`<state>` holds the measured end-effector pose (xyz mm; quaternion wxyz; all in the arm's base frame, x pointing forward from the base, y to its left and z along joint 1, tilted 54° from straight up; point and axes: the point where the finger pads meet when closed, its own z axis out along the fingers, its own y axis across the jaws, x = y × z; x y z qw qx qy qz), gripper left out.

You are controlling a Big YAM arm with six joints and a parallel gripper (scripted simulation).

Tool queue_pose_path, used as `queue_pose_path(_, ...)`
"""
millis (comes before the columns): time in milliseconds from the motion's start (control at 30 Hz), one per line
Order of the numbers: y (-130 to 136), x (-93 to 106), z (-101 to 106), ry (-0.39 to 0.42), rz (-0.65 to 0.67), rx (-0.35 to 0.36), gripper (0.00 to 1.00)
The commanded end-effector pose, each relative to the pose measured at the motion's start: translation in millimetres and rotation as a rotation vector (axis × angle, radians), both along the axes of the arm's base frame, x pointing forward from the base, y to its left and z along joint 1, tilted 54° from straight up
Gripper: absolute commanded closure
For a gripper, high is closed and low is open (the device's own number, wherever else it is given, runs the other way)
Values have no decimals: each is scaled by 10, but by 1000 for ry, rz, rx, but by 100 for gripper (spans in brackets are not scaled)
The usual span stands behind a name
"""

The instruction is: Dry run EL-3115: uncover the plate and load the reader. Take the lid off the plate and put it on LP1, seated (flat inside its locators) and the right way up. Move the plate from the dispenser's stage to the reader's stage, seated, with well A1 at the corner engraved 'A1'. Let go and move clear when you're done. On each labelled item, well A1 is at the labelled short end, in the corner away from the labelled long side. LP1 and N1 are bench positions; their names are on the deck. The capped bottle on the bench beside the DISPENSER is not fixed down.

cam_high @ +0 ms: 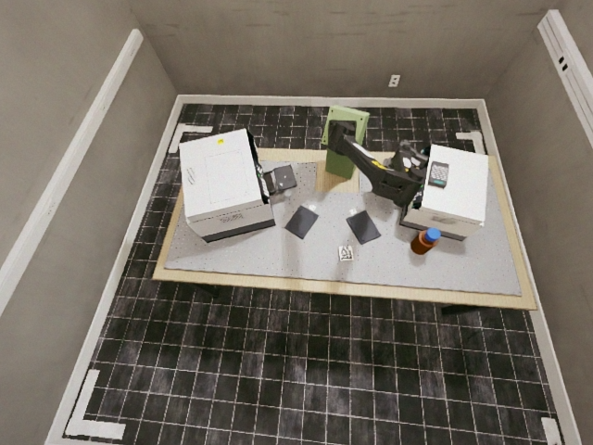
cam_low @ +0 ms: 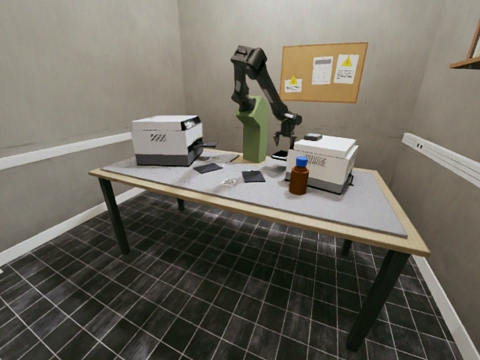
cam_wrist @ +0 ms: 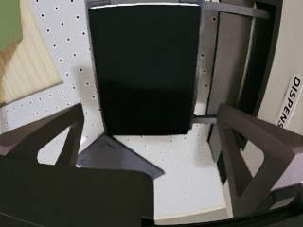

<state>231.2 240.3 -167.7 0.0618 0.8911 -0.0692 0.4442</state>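
My gripper (cam_low: 283, 142) (cam_wrist: 151, 110) is open and empty, pointing down above the dispenser's stage. In the wrist view its fingers stand wide on either side of a black rectangular item (cam_wrist: 147, 61) on that stage; lid and plate cannot be told apart, and A1 is not readable. The dispenser (cam_high: 457, 186) (cam_low: 323, 169) is the white box on the right. The reader (cam_high: 220, 177) (cam_low: 163, 139) is the white box on the left, and its dark stage (cam_high: 285, 177) (cam_low: 210, 144) sticks out bare. Two dark bench positions, a left one (cam_high: 301, 222) (cam_low: 208, 167) and a right one (cam_high: 363, 226) (cam_low: 253, 176), look bare; their names are unreadable.
The brown bottle (cam_high: 422, 243) (cam_low: 298, 181) with a blue cap stands upright in front of the dispenser. The green arm column (cam_high: 341, 162) (cam_low: 253, 139) rises at the back between the machines. A small printed marker (cam_high: 346, 253) (cam_low: 229, 181) lies near the front. A keypad (cam_high: 438, 174) sits on the dispenser.
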Motion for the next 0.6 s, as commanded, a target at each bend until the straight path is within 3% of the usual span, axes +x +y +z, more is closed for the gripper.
queue_pose_path(0,-91,18,-46,10,0,-20,0)
queue_pose_path(400,-184,26,-63,14,-10,-29,0)
queue_pose_path(567,-101,27,-81,12,7,-26,0)
